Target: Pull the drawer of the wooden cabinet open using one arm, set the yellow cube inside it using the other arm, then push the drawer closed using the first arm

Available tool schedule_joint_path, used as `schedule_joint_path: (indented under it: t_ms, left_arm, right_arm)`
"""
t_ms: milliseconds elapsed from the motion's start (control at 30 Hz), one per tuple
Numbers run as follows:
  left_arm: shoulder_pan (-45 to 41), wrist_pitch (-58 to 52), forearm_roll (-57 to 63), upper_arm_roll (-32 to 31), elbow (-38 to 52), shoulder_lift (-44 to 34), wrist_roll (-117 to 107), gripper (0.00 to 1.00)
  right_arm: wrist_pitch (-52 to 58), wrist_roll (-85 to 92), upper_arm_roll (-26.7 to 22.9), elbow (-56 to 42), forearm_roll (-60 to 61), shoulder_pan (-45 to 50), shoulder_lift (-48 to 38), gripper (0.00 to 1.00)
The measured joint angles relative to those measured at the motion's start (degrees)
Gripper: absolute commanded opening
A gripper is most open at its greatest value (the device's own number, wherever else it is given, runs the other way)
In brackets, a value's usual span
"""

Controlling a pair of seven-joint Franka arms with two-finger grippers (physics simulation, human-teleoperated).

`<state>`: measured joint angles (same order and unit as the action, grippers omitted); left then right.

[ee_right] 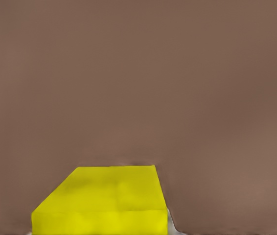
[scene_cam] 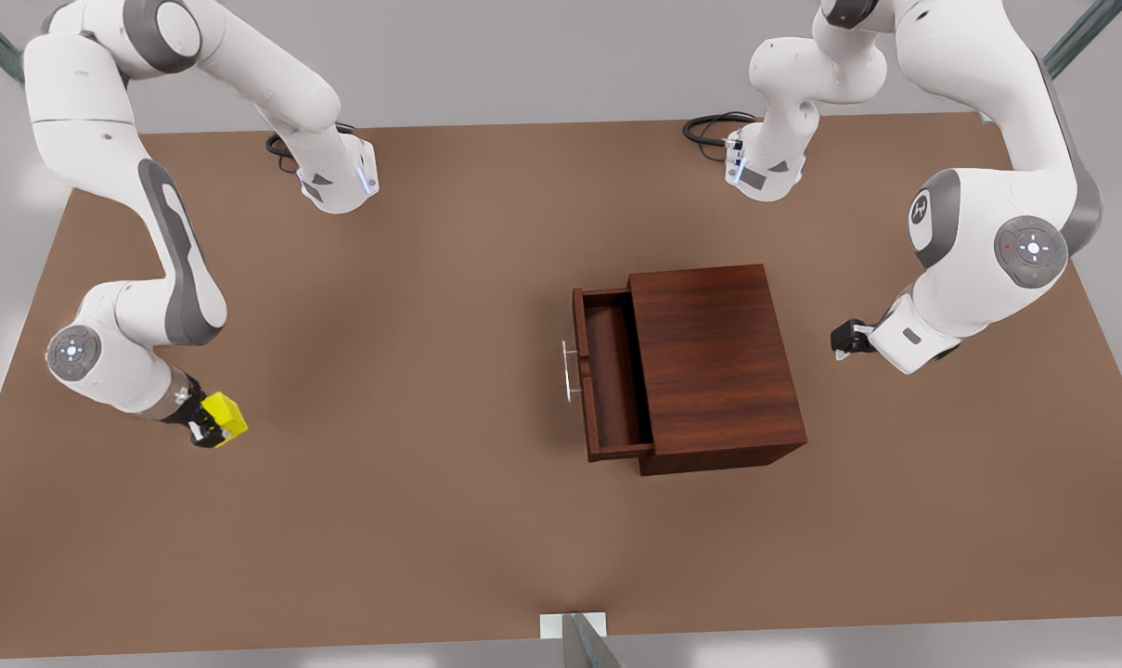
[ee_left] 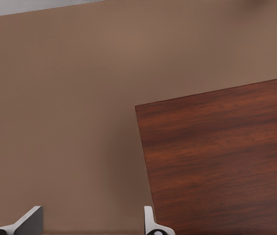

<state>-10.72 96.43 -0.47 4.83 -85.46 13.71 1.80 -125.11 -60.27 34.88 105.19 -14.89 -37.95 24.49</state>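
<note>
Your cube point(scene_cam: 225, 414) sits clenched in the right gripper point(scene_cam: 210, 427), near the worktop point(scene_cam: 412, 371) edge on the front view's left and well apart from the cabinet point(scene_cam: 716, 366). In the right wrist view the cube point(ee_right: 104, 200) is close under the camera with bare worktop point(ee_right: 177, 88) beyond it. Whether the cube is touching the worktop or just above it, you cannot tell.

The drawer point(scene_cam: 612, 376) stands pulled open toward the front view's left, its silver handle point(scene_cam: 568, 369) leading and its inside bare wood.

Your left gripper point(scene_cam: 844, 337) hangs near the cabinet's closed back side, toward the worktop edge on the front view's right. In the left wrist view its jaws are spread wide, the fingertips point(ee_left: 27, 221) released and grasping nothing, with the cabinet point(ee_left: 221, 156) top just ahead.
</note>
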Motion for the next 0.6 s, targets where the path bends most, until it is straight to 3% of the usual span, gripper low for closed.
schedule_joint_path:
  t_ms: [167,233,400,600]
  left_arm:
    - [0.0,0.01,0.0,0.0,0.0,0.02,0.18,1.0]
    - [0.0,0.01,0.0,0.0,0.0,0.02,0.23,1.0]
    - [0.0,0.01,0.0,0.0,0.0,0.01,0.35,1.0]
    - [0.0,0.0,0.0,0.0,0.0,0.0,0.45,1.0]
  right_arm:
    - [7.41,-4.63,-0.59,-7.68,3.1,8.78,0.21,0.63]
    - [10.41,-6.98,-5.31,-12.33,4.92,15.83,1.0,0.62]
    - [16.93,-13.64,-24.7,-24.03,14.93,39.05,3.18,0.62]
    - [23.75,-24.9,-32.25,-36.77,22.55,54.57,9.54,0.6]
